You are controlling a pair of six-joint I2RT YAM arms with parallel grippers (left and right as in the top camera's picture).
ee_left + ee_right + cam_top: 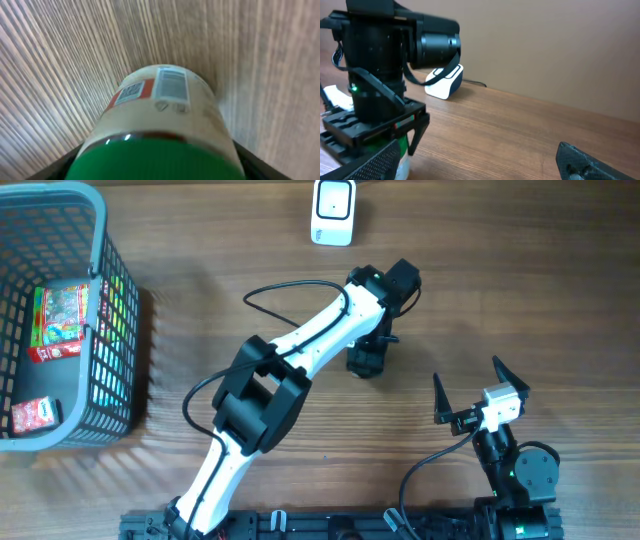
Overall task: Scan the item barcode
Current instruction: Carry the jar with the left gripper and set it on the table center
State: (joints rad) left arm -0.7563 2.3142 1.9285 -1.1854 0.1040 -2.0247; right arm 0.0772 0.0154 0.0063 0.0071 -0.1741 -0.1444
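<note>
Jar under left gripper, well apart from scanner

From the overhead camera I see my left arm stretched out over the middle of the table, its gripper pointing down onto the jar, which it almost hides from above. The left wrist camera looks down the jar's side. The green lid fills the bottom of the view, with a dark finger at each lower corner flanking it. I cannot tell whether those fingers press on the lid or only stand beside it.

The jar's pale label faces that camera, with the barcode next to a small square code on a red patch. In the right wrist view the jar stands upright on the wood beneath the left gripper.

The white scanner sits at the far edge of the table, well apart from the jar. My right gripper rests near the front right with its jaws spread wide and nothing between them.

The grey basket at the left holds a colourful box and a small red packet.
</note>
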